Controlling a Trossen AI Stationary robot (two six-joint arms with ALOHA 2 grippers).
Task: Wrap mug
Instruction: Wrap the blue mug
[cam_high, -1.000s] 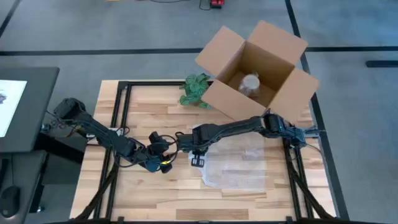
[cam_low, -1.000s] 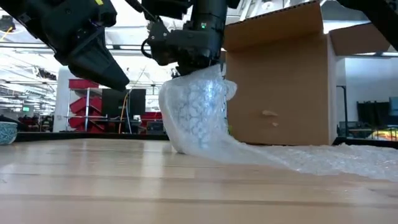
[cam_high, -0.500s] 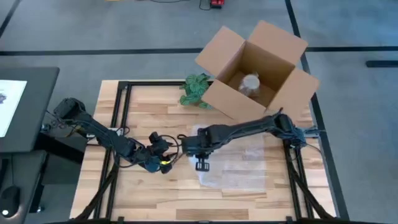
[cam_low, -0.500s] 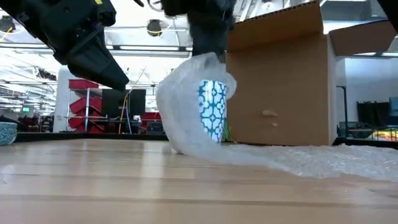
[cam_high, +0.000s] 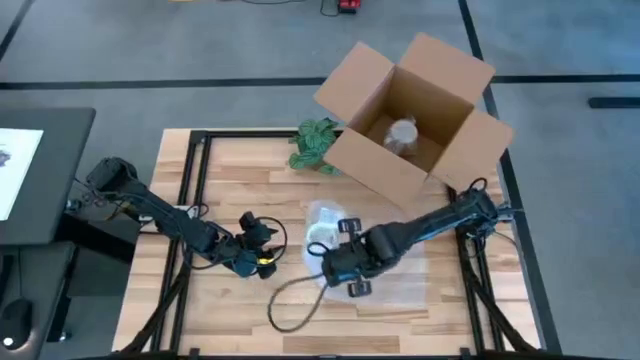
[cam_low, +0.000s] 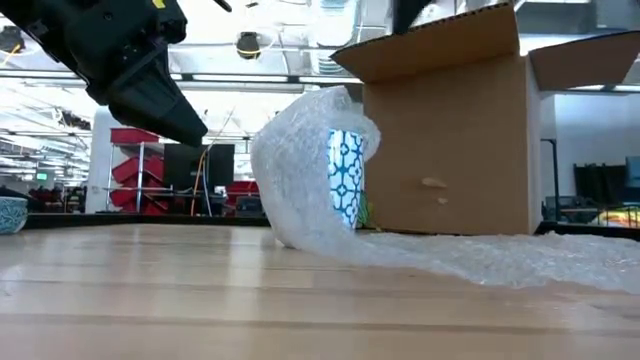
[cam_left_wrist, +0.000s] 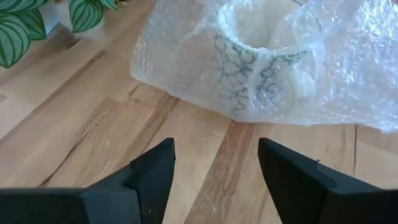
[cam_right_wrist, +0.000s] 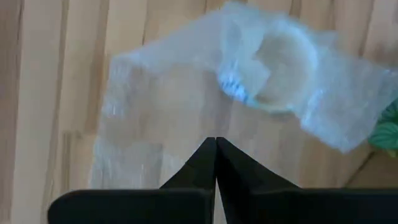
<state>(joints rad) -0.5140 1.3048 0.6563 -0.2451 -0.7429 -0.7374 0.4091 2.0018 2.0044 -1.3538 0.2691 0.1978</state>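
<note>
Mug (cam_low: 344, 178) is seen upright mid-bench, loosely draped in bubble wrap (cam_low: 300, 170); blue-white pattern is exposed on one side, rim uncovered. Wrap is trailed toward the right edge. Left hand (cam_high: 262, 262) is held left of the mug, fingers spread wide, empty. Right hand (cam_high: 355, 272) is raised above the wrap nearer the front edge, fingers pressed together, empty. Cardboard box (cam_high: 412, 110) is parked at the far edge.

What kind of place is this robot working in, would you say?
Probably a robotics lab or workshop set up for packing trials. A wooden table stands on grey floor marked with dark tape lines, an open cardboard box waits beside bubble wrap, and the low view shows red shelving under industrial ceiling lights.
</note>
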